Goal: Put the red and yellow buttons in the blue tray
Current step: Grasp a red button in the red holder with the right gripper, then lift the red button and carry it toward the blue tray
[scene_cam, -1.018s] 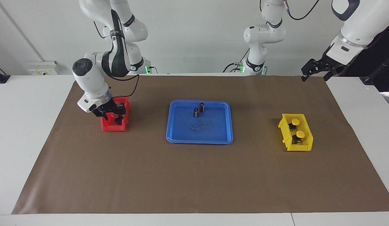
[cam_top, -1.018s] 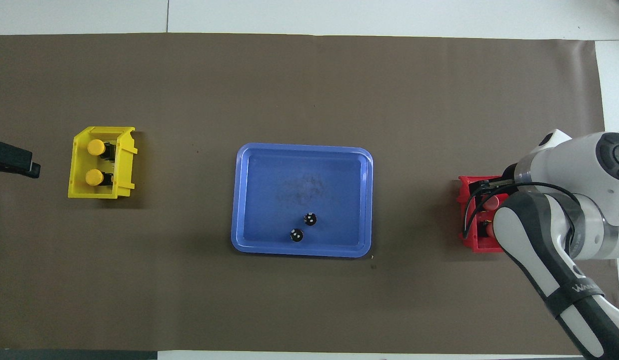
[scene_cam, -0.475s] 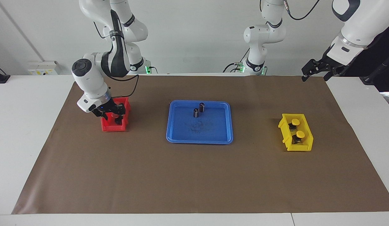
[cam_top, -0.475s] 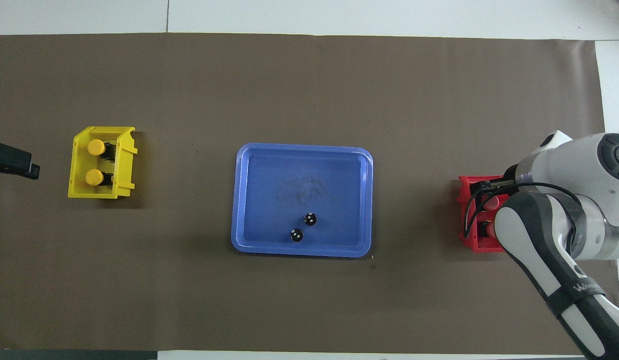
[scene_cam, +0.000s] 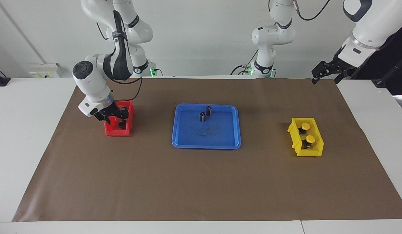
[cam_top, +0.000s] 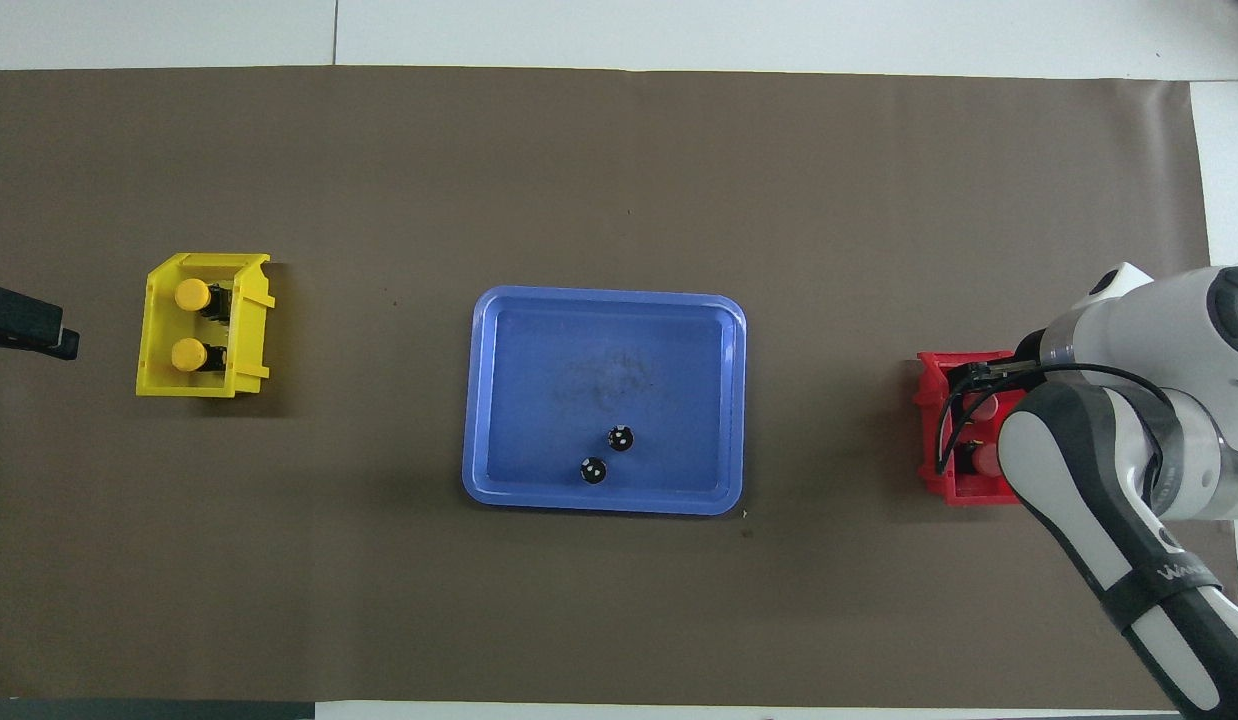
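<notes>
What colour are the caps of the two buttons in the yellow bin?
Yellow caps on black bases, in the yellow bin; clearest in the overhead view.

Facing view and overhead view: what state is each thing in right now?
blue tray: holds only two dark cylinders, upright
yellow buttons: both in the yellow bin
red bin: right gripper reaching inside
left gripper: open, raised, waiting at the table's edge

My right gripper (scene_cam: 116, 121) hangs low, wrist tilted down; my left gripper (scene_cam: 327, 72) waits raised, fingers spread wide.
</notes>
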You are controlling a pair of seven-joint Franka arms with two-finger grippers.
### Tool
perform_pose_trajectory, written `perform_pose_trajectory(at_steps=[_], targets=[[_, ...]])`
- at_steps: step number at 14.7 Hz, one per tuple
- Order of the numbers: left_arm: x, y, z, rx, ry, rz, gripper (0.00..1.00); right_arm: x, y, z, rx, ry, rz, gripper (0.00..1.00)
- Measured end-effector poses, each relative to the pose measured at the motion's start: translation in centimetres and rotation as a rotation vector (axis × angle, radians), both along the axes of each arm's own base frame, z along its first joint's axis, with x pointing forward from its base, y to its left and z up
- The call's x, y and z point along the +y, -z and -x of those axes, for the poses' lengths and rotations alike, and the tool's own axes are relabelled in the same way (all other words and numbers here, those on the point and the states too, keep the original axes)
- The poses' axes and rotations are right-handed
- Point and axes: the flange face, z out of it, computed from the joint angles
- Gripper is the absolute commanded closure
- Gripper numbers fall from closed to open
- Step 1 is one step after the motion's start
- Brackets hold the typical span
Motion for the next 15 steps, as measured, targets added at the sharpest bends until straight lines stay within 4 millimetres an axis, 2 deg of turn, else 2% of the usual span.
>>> perform_pose_trajectory(at_steps=[8,11,14,15], targets=[[0.1,0.0,0.0,-0.001,-0.003,0.000,0.00,0.1,0.6,0.4,0.015,-0.001,-0.001,0.28],[1.0,0.0,0.0,-0.001,-0.022,0.000,0.00,0.1,1.2,0.9,0.028,-0.002,-0.001,0.29],[1.3,0.0,0.0,-0.001,-0.029,0.000,0.00,0.1,1.5,1.3,0.036,-0.002,-0.003,0.35],[1.4,0.0,0.0,-0.001,-0.029,0.000,0.00,0.2,1.6,1.5,0.039,-0.002,-0.003,0.40]])
